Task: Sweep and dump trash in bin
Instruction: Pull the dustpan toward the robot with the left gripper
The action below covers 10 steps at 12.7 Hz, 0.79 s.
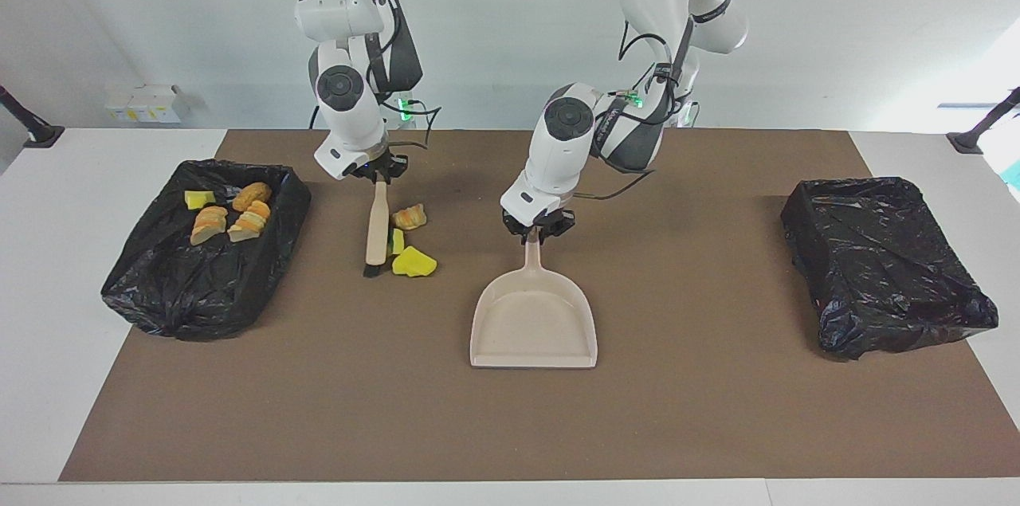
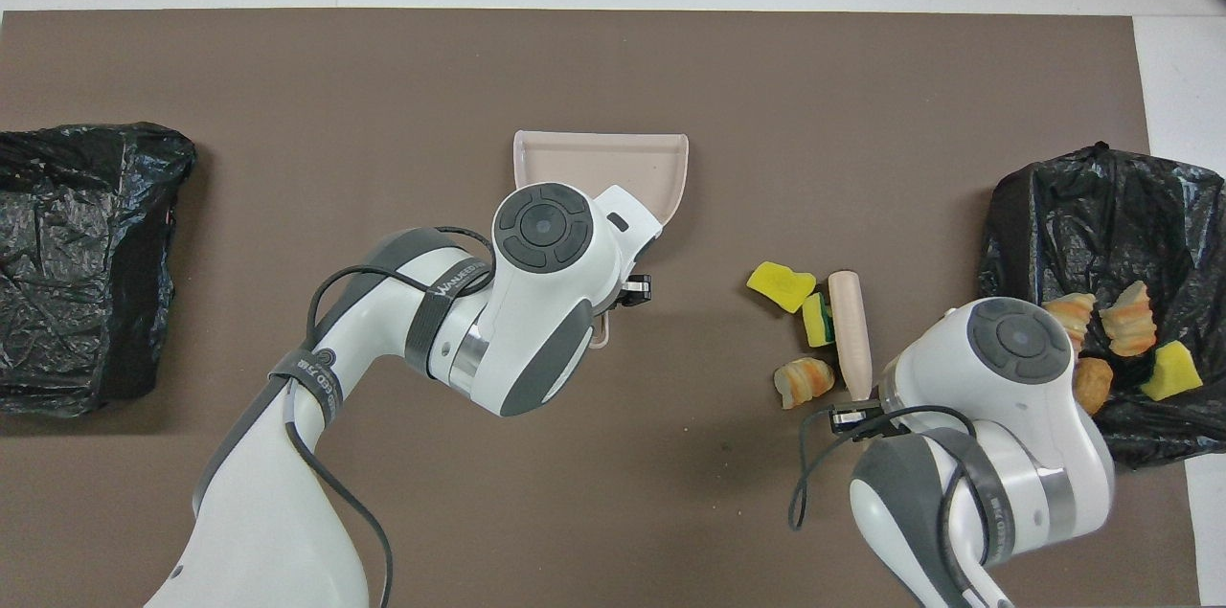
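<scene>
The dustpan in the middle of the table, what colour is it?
The dustpan is plain pale beige, with no pattern; the facing view shows it best.
</scene>
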Available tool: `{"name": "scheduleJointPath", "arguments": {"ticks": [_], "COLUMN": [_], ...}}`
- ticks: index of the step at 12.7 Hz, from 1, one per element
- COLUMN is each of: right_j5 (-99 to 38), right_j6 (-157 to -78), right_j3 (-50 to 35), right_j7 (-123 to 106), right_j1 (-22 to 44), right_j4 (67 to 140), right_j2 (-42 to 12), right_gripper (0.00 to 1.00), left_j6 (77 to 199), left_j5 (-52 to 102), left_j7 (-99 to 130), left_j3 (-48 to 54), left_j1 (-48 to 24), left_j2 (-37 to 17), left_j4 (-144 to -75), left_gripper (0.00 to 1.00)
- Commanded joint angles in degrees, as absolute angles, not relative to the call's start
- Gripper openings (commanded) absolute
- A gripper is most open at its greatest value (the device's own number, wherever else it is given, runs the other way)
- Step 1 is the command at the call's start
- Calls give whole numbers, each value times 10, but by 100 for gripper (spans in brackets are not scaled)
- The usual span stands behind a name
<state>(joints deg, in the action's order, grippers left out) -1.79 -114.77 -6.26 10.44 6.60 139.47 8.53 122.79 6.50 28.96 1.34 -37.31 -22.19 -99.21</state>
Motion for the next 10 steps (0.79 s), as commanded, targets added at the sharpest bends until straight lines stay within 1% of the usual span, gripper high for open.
{"name": "scheduleJointPath", "arguments": {"ticks": [1, 6, 7, 9, 10], "right_j5": [-38, -42, -40, -40, -40], "right_j6": [-1163, -1151, -1135, -1041, -1023], "right_j3": [-65, -64, -62, -59, -59], "right_j7": [104, 103, 92, 83, 82], "right_j1": [68, 68, 56, 36, 31], "right_j4": [1405, 1398, 1382, 1332, 1318], "right_j2": [81, 78, 84, 89, 91], "right_gripper": [0, 0, 0, 0, 0], "left_j6": [1185, 1116, 1106, 1078, 1071], "left_j5": [40, -19, -20, -46, -47], "left_j7": [176, -1, -49, -158, -237], "left_j3": [7, 7, 7, 4, 4], "left_j1": [-350, -297, -282, -266, -252], "left_j2": [-174, -116, -108, -94, -88], "left_j4": [-1002, -1005, -1005, -1005, -1010], "left_gripper": [0, 0, 0, 0, 0]}}
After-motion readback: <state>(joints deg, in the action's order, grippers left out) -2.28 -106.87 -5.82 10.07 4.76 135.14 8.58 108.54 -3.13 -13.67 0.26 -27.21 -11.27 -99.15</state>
